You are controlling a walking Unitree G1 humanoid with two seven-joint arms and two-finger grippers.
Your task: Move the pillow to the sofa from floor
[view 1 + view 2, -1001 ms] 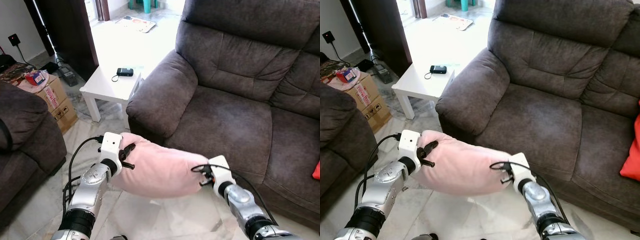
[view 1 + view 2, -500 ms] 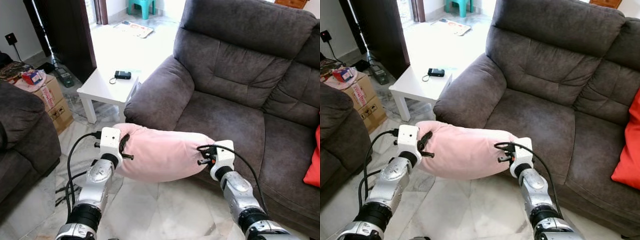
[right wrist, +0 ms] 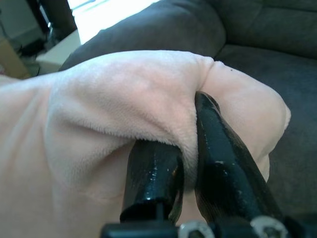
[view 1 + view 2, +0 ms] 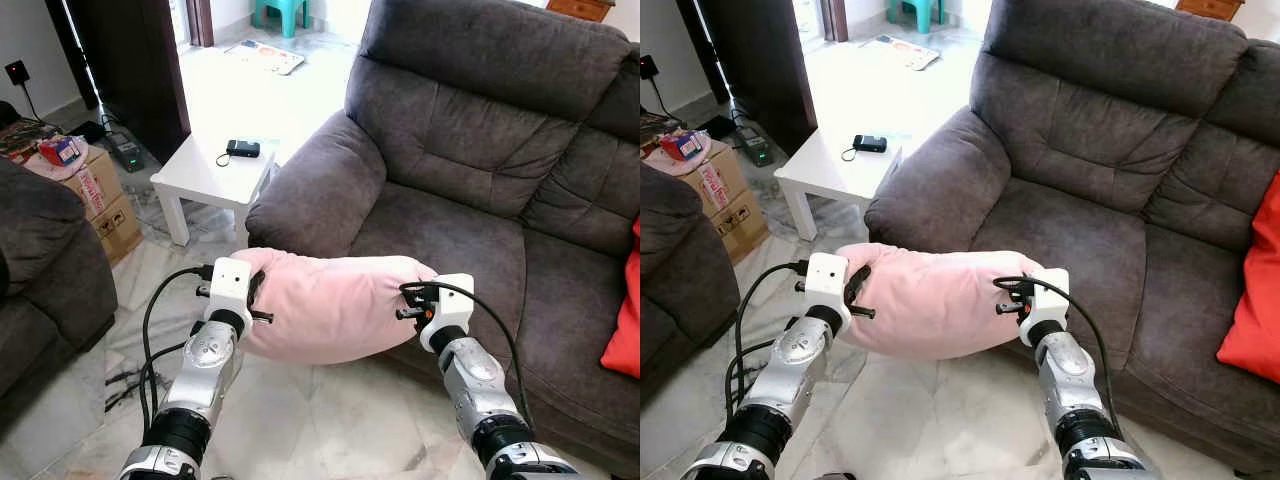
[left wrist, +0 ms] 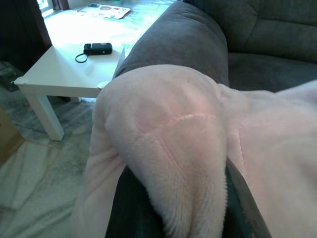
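Sagging softly, the pillow [image 4: 335, 305] is pinched at both ends, left hand [image 4: 252, 293] and right hand [image 4: 412, 300]; light and plush, it is best gripped by bunched corners.

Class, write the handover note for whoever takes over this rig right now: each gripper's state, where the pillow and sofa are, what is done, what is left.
Left gripper: shut on the pink pillow's left end.
Right gripper: shut on its right end, fabric pinched between the fingers.
Pillow: off the floor, held level between both arms in front of the grey sofa, beside its armrest.
Done: pickup.
Left: carry it over the seat cushion, set it down, release both ends.
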